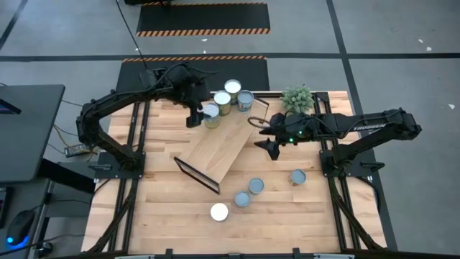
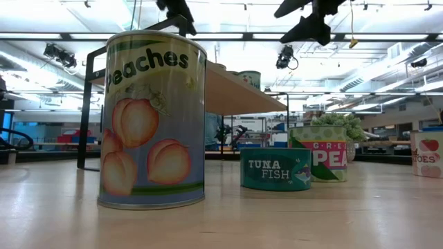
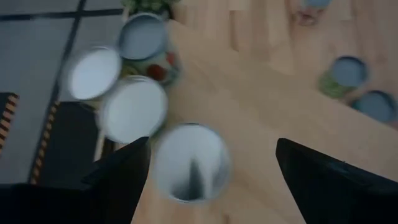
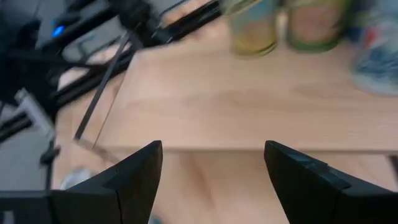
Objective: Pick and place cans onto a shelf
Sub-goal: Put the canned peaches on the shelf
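Observation:
The shelf (image 1: 219, 147) lies slantwise across the table's middle. Several cans stand grouped at its far end (image 1: 231, 97), also seen in the right wrist view (image 4: 255, 25). My left gripper (image 3: 212, 149) is open above the nearest of them, a white-topped can (image 3: 189, 162), which stands upright on the shelf, with one finger to either side and clear of it. My right gripper (image 1: 269, 144) is open over the shelf's right long edge (image 4: 249, 106) with nothing between its fingers. More cans stand on the table's near part: Peaches (image 2: 152, 121), Tuna Fish (image 2: 275, 168), peas (image 2: 325, 152).
A small green plant (image 1: 297, 97) stands at the table's far right, close behind my right arm. Three blue-grey-topped cans (image 1: 256, 186) and a white-topped one (image 1: 219, 211) stand near the shelf's near end. The shelf's black frame end (image 1: 195, 175) sticks out on the near left.

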`<action>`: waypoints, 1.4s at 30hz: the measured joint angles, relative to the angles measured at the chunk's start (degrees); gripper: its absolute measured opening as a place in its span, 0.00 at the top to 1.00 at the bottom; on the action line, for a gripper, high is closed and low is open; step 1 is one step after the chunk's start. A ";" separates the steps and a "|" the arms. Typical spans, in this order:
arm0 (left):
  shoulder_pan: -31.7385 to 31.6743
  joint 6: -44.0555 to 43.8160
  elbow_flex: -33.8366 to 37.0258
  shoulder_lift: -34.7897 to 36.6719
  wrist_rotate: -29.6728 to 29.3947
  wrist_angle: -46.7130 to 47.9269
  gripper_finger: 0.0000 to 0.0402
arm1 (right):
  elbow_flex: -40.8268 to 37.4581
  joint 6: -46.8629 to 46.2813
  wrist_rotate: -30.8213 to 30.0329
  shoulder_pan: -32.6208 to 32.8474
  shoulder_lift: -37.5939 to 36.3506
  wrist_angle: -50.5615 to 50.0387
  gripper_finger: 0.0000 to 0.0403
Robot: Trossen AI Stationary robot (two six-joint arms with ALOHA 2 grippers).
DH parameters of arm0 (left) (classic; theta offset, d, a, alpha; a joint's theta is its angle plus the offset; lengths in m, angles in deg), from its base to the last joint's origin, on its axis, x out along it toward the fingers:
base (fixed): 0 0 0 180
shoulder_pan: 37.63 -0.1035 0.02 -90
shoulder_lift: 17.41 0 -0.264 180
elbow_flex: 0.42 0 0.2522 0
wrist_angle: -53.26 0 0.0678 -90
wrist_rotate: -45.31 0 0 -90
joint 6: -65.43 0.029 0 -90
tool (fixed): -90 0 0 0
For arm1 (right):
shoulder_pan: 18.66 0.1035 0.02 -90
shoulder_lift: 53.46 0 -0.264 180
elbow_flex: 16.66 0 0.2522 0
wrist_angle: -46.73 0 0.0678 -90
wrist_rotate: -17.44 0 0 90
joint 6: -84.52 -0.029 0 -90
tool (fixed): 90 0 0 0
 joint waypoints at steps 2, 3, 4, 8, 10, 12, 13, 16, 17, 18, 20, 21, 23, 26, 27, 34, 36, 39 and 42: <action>1.86 -2.05 -0.83 0.05 0.08 2.52 0.12 | 0.00 1.36 1.11 1.29 0.12 -1.53 0.29; 2.88 -3.06 -0.88 0.22 0.09 3.48 0.12 | 0.00 2.22 1.21 2.03 0.23 -2.23 0.29; 4.00 -4.62 -0.88 0.45 0.10 4.35 0.12 | 0.00 2.93 1.27 2.78 0.37 -3.15 0.29; 9.00 -10.09 -0.93 1.31 0.05 7.22 0.14 | 0.00 4.96 1.33 5.27 0.50 -7.41 0.29; 11.76 -12.09 -0.92 1.82 -0.75 7.50 0.17 | 0.00 5.56 1.32 6.27 0.50 -8.85 0.29; 14.11 -13.60 -0.92 2.52 -2.24 7.69 0.20 | 0.00 6.51 1.29 7.19 0.53 -9.47 0.29; 15.28 -14.23 -0.93 2.70 -3.02 7.59 0.21 | 0.00 7.14 1.16 7.68 0.70 -9.38 0.29; 18.12 -15.96 -0.92 2.80 -5.73 7.66 0.26 | 0.02 9.59 0.93 8.70 1.61 -9.35 0.29; 19.08 -16.52 -0.90 2.82 -6.60 7.68 0.27 | 0.02 10.32 0.92 8.84 2.03 -9.18 0.28; 19.96 -17.46 -0.90 2.93 -7.63 7.68 0.29 | 0.02 11.10 0.92 8.90 2.44 -9.22 0.28; 21.64 -18.80 -0.90 3.08 -9.74 7.68 0.31 | 0.02 11.80 0.90 8.90 3.36 -9.13 0.27; 22.47 -19.35 -0.90 3.07 -11.00 7.66 0.32 | 0.02 12.02 0.90 8.89 3.71 -9.05 0.26; 23.98 -20.67 -0.88 3.02 -13.17 7.70 0.34 | 0.02 12.13 0.92 8.88 4.32 -8.93 0.25; 25.90 -21.91 -0.88 3.02 -14.78 7.27 0.37 | 0.02 11.88 0.94 8.90 4.39 -8.78 0.23; 26.51 -22.05 -0.88 3.02 -15.07 6.96 0.38 | 0.02 11.60 0.94 8.90 4.39 -8.78 0.22; 30.80 -24.38 6.30 4.52 -16.15 0.93 0.44 | 0.02 8.87 3.07 9.92 4.35 -13.28 0.16; 32.17 -26.31 9.18 6.08 -16.77 -1.35 0.46 | 0.02 7.91 3.20 10.60 4.23 -15.50 0.14; 34.27 -28.94 13.39 7.96 -17.97 -3.72 0.48 | 0.02 6.61 3.57 11.88 3.97 -17.77 0.12; 36.12 -31.49 17.64 10.49 -19.85 -6.69 0.50 | 0.02 5.55 3.76 13.01 3.98 -19.50 0.12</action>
